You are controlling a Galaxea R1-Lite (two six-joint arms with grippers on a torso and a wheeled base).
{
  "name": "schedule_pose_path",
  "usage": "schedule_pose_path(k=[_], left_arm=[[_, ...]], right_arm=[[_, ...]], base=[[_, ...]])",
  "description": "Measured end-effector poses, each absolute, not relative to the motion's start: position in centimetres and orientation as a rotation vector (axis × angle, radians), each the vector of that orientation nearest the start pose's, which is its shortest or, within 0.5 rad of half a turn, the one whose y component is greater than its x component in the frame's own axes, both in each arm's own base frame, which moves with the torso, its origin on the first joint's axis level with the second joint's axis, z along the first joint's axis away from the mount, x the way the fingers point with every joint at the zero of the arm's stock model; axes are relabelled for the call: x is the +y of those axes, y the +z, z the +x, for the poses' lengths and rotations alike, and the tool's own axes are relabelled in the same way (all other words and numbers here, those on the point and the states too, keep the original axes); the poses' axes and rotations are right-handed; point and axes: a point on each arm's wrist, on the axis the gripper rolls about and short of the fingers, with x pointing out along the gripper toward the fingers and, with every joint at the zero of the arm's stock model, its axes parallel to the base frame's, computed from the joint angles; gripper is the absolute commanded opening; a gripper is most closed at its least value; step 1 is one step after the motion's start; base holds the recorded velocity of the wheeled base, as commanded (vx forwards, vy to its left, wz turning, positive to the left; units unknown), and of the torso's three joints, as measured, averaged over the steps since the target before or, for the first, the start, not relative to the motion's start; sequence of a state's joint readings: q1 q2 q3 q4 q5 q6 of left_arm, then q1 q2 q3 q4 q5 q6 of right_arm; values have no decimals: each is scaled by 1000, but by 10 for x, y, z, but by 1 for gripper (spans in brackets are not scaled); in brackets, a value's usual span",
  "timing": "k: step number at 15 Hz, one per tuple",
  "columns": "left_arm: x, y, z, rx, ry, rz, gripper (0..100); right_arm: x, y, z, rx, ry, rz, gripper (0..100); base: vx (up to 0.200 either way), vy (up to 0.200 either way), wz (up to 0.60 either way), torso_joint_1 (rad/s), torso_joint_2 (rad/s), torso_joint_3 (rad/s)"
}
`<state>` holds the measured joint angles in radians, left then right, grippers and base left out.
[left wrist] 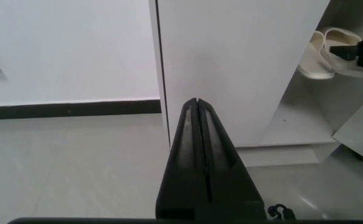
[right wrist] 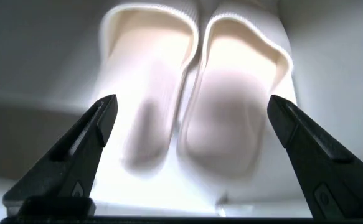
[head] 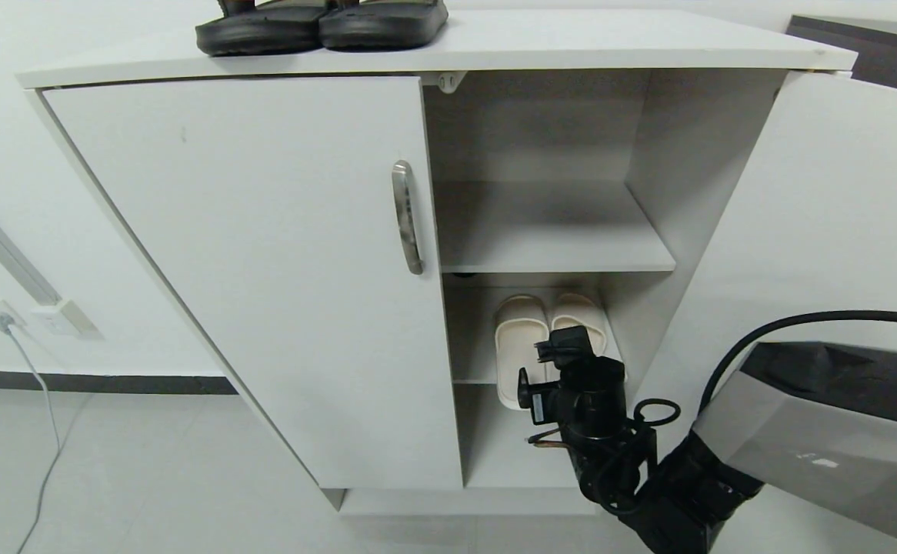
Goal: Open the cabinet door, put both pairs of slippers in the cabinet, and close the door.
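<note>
A pair of black slippers [head: 321, 27] lies on the cabinet top [head: 571, 42]. The right door [head: 825, 208] stands open; the left door [head: 264, 269] with its metal handle [head: 408, 217] is closed. A pair of white slippers [head: 520, 331] [right wrist: 193, 93] [left wrist: 324, 50] rests side by side on the lower shelf, heels over its front edge. My right gripper [head: 564, 346] [right wrist: 192, 104] is open just in front of the heels, a finger to each side, not touching. My left gripper [left wrist: 197, 102] is shut on nothing, low above the floor, facing the closed door.
The middle shelf [head: 548, 231] holds nothing. A wall socket with a cable [head: 2, 315] is at the left, and grey floor [head: 148, 462] stretches before the cabinet. A dark piece of furniture [head: 864, 38] stands behind the open door.
</note>
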<state>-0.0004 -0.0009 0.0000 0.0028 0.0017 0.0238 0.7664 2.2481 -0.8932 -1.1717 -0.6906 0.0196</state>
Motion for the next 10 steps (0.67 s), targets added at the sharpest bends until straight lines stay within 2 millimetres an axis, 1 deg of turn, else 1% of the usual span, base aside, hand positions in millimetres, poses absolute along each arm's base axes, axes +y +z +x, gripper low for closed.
schedule_pose_path(k=[2, 5, 10], left_arm=[[0, 75, -23, 2, 1, 23, 0], [0, 75, -23, 2, 0, 21, 0], [0, 75, -23, 2, 0, 21, 0]], right_arm=[[259, 67, 284, 140, 84, -106, 100], [259, 76, 279, 122, 93, -91, 100], [260, 77, 275, 113, 77, -88, 100]], base=[[0, 0, 0, 0, 0, 0], [-200, 0, 0, 2, -1, 1], [-200, 0, 0, 0, 3, 1]])
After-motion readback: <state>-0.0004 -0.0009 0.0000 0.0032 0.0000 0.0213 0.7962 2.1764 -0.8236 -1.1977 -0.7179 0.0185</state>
